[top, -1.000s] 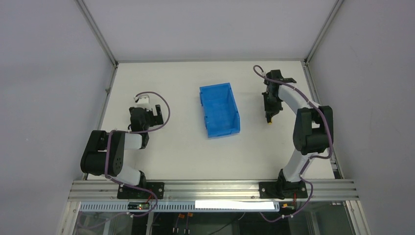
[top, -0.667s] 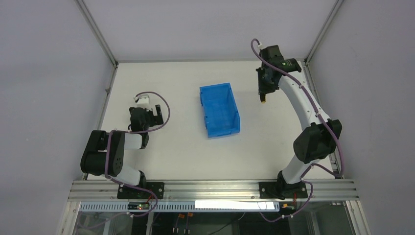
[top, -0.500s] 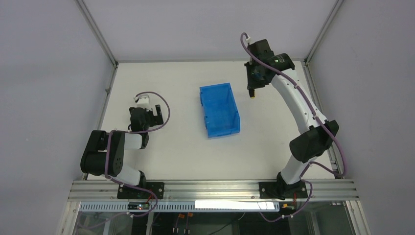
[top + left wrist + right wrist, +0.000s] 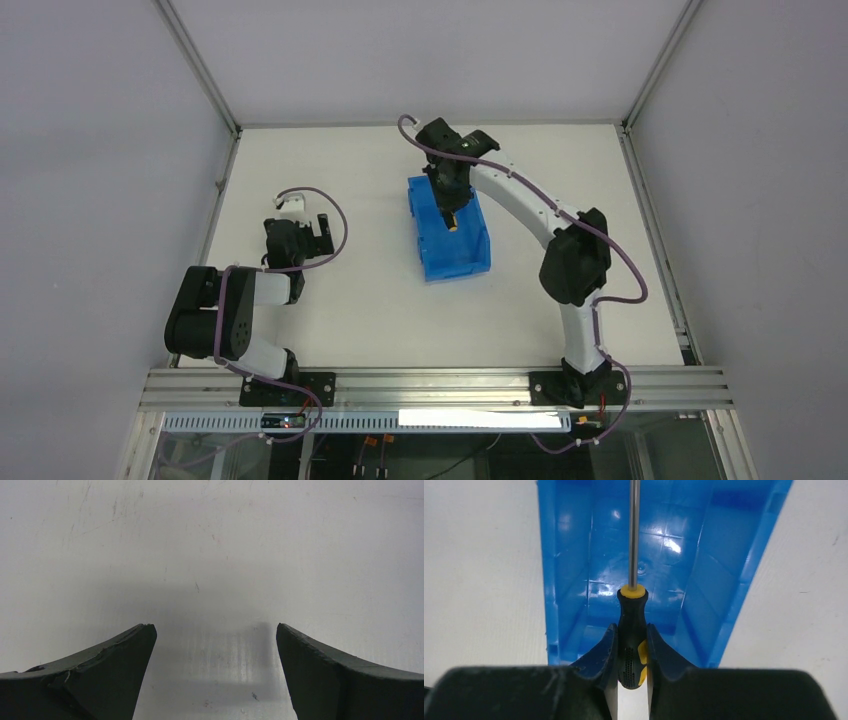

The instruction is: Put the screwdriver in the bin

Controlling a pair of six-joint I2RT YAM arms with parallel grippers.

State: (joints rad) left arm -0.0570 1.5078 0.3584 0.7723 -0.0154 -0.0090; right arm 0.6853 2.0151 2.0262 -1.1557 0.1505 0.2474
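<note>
The fingers (image 4: pixel 606 650) of the right gripper (image 4: pixel 632 632) are clamped on the handle of the screwdriver (image 4: pixel 632 610), which is held above the open blue bin (image 4: pixel 569 580); the left gripper (image 4: pixel 215 635) is spread wide over the table (image 4: pixel 200 540), well apart

table (image 4: pixel 350 320) is lying flat, white, faintly scuffed | walls (image 4: pixel 100 150) are closing in three sides, pale grey | posts (image 4: pixel 200 68) are rising at far corners, aluminium
</note>
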